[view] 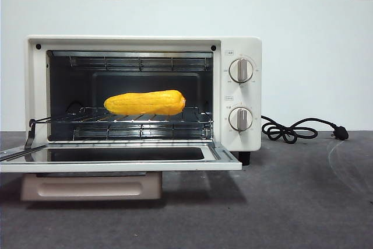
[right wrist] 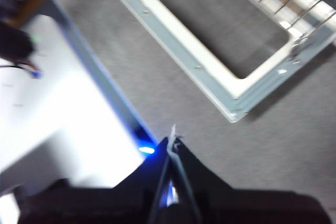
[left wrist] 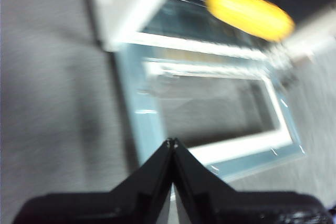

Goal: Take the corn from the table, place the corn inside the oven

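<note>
On oven (view: 242, 48) rack: corn (view: 145, 102), door open; L & R jaws closed, empty.

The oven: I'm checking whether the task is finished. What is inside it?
The corn lies on the wire rack inside the oven, door down. Heating rods run along the top. The corn hides part of the back wall. Both grippers are shut, away from it.
</note>
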You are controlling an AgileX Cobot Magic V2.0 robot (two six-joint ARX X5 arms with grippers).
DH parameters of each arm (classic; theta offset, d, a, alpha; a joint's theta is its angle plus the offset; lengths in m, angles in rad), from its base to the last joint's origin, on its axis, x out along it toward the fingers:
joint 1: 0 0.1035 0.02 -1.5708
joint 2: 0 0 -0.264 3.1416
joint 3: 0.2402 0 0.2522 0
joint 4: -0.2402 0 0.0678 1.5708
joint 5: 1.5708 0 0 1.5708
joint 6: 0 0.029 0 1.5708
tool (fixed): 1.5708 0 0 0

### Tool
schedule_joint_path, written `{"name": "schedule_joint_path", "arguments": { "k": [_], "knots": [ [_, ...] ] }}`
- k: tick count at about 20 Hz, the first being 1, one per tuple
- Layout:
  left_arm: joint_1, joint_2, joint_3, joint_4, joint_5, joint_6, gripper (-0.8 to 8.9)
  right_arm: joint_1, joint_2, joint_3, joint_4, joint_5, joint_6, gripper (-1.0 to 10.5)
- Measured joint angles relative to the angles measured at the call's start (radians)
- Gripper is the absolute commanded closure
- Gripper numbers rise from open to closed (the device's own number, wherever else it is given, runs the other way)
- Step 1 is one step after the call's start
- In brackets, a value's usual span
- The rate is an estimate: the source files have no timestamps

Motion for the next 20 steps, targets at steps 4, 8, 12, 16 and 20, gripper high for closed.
{"name": "schedule_joint_path", "arguments": {
  "k": [4,8,12,16,20],
  "knots": [
    [0.008,0.198,0.0,0.089,0.037,-0.034,8.22,-0.152,0.002,0.0,-0.037,-0.201,-0.067,9.6],
    [0.008,0.406,0.0,0.135,0.041,-0.048,8.22,-0.246,0.032,0.0,-0.075,-0.249,-0.142,9.6],
    [0.0,0.512,0.0,0.158,0.04,-0.063,8.22,-0.297,0.081,0.0,-0.079,-0.264,-0.193,9.6],
    [-0.043,0.555,0.0,0.161,0.018,-0.065,8.22,-0.32,0.132,0.0,-0.072,-0.276,-0.227,9.6],
    [-0.111,0.591,0.0,0.163,-0.039,-0.065,8.22,-0.322,0.15,0.0,-0.053,-0.283,-0.234,9.6]
  ]
}}
